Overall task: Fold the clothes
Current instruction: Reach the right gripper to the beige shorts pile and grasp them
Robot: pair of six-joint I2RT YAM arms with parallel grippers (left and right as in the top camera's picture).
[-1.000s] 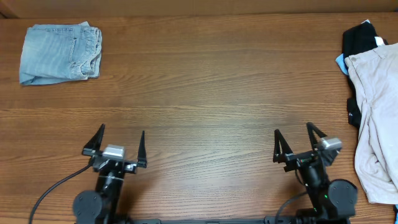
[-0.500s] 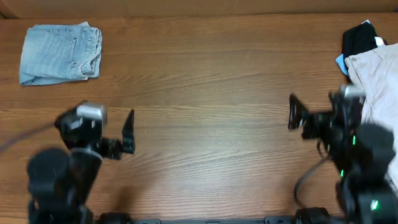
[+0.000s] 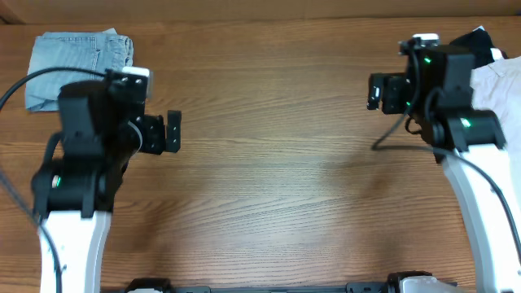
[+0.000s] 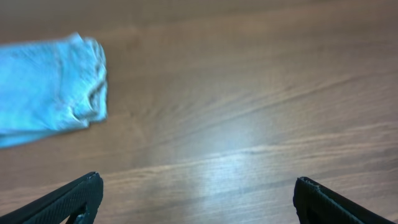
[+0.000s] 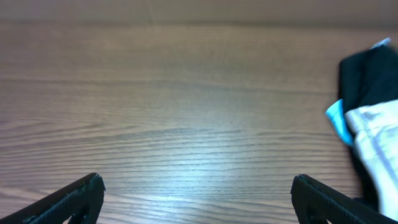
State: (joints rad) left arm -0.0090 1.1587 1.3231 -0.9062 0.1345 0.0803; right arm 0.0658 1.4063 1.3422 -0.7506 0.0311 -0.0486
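The khaki shorts (image 3: 506, 81) lie at the far right edge of the table (image 3: 269, 179). Only a pale strip of them shows from overhead, because the right arm stands over the rest. Just beyond them, toward the far right corner, sits a black garment (image 3: 475, 42). In the right wrist view the shorts (image 5: 375, 134) appear at the right border as a whitish, creased fold lying over the black garment (image 5: 370, 71). A scrap of light-blue cloth (image 5: 336, 119) pokes out on the left side where the two meet.

The right hand (image 3: 374, 89) hangs above bare wood just left of that pile and touches no cloth. Its own camera shows the two fingertips at the bottom corners of the view — spread wide, with nothing but table grain between them.

The left hand (image 3: 172, 133) is over the left part of the table, on the near-right side of a folded, faded denim garment (image 3: 73, 50) that lies in the far left corner. The left arm covers the garment's near edge from overhead. In the left wrist view the denim garment (image 4: 46, 102) sits at the upper left, somewhat blurred and well apart from the fingertips. This hand is also spread wide and empty — both dark tips sit low in the picture, with bare wood between them.
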